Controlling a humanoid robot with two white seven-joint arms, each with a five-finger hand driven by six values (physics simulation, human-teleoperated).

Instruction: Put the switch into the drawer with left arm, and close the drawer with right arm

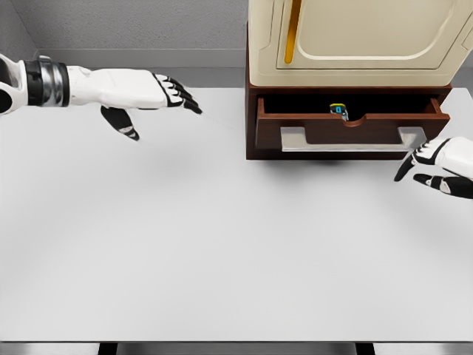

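Note:
The brown wooden drawer (347, 132) stands pulled out from the cabinet base, with a pale metal handle (353, 139) across its front. Inside it, near the front notch, lies the small blue and yellow switch (339, 110). My left hand (159, 96) hovers over the table well left of the drawer, fingers stretched out and holding nothing. At the right edge my right hand (432, 164) floats just below and right of the drawer's front corner, fingers spread, not touching the handle.
A cream appliance (362, 37) with an orange-yellow handle strip (293, 29) sits on top of the drawer cabinet at the back right. The white table (207, 244) runs to a front edge at the bottom, with a grey wall behind.

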